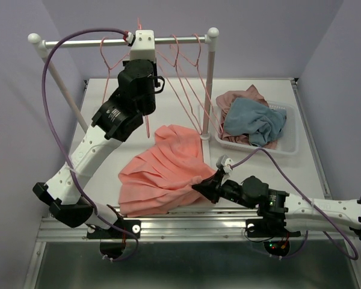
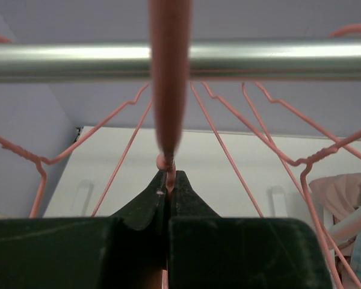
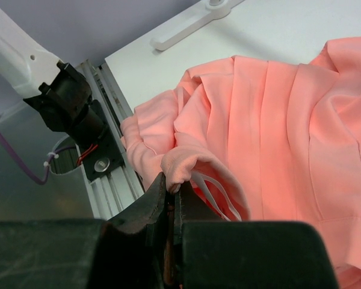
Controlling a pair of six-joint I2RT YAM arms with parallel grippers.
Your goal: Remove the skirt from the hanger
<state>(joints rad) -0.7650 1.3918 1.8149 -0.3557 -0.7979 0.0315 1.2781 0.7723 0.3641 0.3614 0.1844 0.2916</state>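
Separation is seemingly finishing: left gripper [image 2: 170, 183] is clamping the hanger [image 2: 170, 90], right gripper [image 3: 170, 192] is pinching the skirt [image 3: 277, 120], next calling for release.

You have bright, even light and soft shadows; above the left gripper [image 2: 170, 180] the hanger hook [image 2: 169, 78] blurs, the rail [image 2: 277, 60] glares.

Salmon-coral skirt [image 1: 165, 171], plain, fine pleats; white ribbon loop [image 3: 216, 188]. Coral-pink wire hanger [image 2: 170, 90]. Silver rail [image 1: 90, 42]. White bench [image 1: 102, 90], white basket [image 1: 292, 147]: mauve-pink garment [image 1: 243, 99], grey-blue garment [image 1: 256, 120]. Black left hand [image 2: 170, 176], right hand [image 3: 168, 183]. Purple cable [image 1: 46, 90]. Lavender wall [image 1: 12, 150].
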